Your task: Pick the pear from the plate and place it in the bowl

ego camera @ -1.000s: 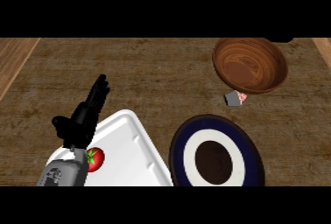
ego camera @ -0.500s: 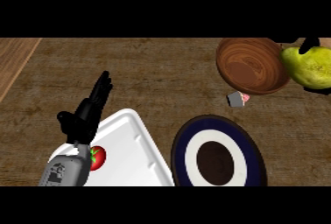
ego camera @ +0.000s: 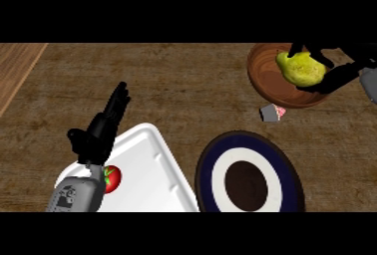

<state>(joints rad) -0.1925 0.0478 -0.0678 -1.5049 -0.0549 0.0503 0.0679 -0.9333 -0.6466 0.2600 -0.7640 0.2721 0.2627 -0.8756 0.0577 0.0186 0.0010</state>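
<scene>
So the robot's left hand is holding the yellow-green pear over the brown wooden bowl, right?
Not quite: it is the right hand, not the left, that holds the yellow-green pear over the brown wooden bowl, as the head view shows. The left hand rests open.

The pear (ego camera: 300,68) is sitting over the bowl (ego camera: 267,79), which is lying behind the plate (ego camera: 213,172); a tray (ego camera: 151,164) is lying left.

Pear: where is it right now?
In the head view's upper right, the pear is held by the right hand over the brown bowl, up and right of the plate.
</scene>
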